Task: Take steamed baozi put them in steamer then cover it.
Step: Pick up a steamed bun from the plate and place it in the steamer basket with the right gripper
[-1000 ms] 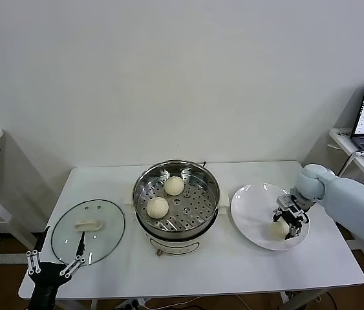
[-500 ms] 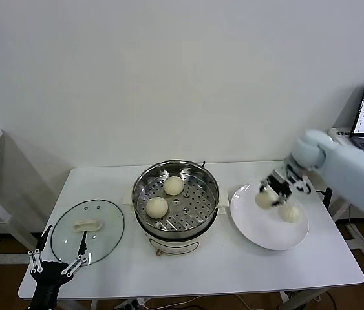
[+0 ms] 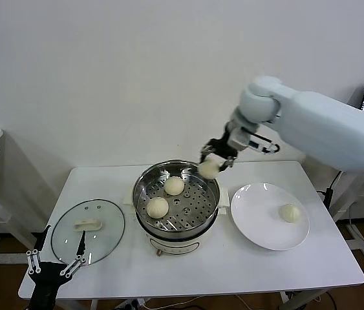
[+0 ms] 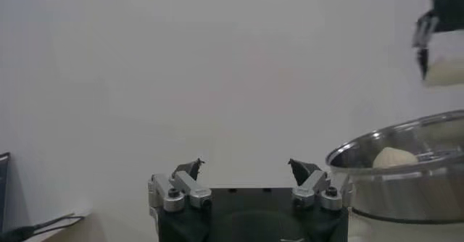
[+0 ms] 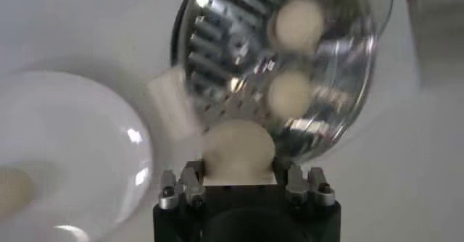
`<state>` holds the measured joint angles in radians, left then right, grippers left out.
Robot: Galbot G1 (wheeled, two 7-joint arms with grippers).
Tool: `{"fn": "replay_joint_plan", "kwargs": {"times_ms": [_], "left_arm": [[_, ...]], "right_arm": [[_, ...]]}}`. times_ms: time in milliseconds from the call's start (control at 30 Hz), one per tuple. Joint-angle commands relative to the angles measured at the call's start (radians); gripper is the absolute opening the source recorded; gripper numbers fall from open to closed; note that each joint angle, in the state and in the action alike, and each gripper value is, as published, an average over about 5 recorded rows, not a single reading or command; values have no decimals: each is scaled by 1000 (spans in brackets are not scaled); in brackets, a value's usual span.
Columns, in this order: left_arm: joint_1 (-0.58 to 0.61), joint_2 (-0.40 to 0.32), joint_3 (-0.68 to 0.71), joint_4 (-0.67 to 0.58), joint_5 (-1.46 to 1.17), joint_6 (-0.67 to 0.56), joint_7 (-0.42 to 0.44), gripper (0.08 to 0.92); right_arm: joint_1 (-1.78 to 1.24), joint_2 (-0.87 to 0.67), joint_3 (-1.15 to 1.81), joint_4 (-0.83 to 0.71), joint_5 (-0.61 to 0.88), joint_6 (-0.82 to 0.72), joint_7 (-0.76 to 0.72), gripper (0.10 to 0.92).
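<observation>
Right gripper (image 3: 215,158) pinches one baozi (image 3: 208,168), held in the air above the far right rim of the steamer (image 3: 176,197). Two buns (image 3: 174,185) lie on the perforated tray inside; one more bun (image 3: 289,212) sits on the white plate (image 3: 259,223) to the right. Glass cover (image 3: 88,231) lies flat on the table (image 3: 233,265) left of the steamer. Left gripper (image 3: 55,266) is held high at the table's front left corner, jaws spread, holding nothing
</observation>
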<state>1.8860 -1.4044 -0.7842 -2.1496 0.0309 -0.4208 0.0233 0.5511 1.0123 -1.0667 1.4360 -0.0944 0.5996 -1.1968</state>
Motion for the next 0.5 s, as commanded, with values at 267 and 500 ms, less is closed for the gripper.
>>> {"fn": "replay_joint_plan", "kwargs": {"times_ms": [267, 500], "left_arm": [[1, 1, -6, -10, -12, -6, 0, 823], [3, 0, -10, -10, -15, -9, 0, 823]], "right_arm": [[-109, 113, -43, 55, -137, 202, 13, 636], [-137, 124, -48, 29, -162, 225, 9, 636]]}}
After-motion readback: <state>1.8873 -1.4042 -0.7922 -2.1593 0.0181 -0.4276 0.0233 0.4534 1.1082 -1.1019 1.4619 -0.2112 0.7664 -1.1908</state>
